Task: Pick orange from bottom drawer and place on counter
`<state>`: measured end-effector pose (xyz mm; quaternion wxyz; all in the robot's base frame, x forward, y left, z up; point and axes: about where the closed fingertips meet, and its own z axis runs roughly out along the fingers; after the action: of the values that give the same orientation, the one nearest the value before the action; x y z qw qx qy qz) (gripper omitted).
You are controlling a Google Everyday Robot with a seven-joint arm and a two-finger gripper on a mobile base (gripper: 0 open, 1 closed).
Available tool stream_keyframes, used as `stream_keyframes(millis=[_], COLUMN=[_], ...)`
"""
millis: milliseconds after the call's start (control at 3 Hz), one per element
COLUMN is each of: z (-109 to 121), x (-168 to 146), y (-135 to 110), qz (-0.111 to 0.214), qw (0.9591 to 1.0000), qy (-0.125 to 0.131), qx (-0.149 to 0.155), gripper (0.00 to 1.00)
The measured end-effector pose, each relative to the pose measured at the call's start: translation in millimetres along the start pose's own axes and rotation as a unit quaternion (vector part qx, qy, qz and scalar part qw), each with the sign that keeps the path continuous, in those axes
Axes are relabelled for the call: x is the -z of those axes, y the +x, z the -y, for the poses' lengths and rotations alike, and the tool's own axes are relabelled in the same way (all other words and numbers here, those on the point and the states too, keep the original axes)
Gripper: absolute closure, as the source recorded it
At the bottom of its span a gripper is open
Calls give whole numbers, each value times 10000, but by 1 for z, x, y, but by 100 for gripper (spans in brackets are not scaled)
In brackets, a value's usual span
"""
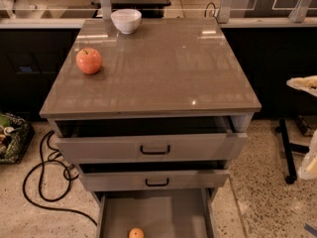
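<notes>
End effector (310,158) hangs at right edge, well apart from the orange (136,233).

You'll see a glossy, reflective tabletop (163,68), a matt grey bottom drawer (163,212), a glazed white bowl (126,20), a waxy-skinned apple (89,61) and speckled floor (262,197); the gripper (303,83) at the right edge looks pale, smooth plastic.

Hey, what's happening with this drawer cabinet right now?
Nothing is being handled yet. The orange lies on the floor of the open bottom drawer, and the counter holds an apple and a white bowl. Only a pale part of the robot shows at the right edge; its end effector is partly out of view.
</notes>
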<state>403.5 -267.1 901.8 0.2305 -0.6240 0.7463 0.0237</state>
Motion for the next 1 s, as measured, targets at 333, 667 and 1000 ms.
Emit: stream_keyframes(millis=[333, 667, 1000], z=[-23, -48, -67], x=[-32, -69, -106], y=[23, 29, 20], qz=[426, 907, 1377], qw=[9989, 9955, 9895], qy=[-162, -239, -432], qx=[-54, -123, -97], gripper=[0, 0, 0])
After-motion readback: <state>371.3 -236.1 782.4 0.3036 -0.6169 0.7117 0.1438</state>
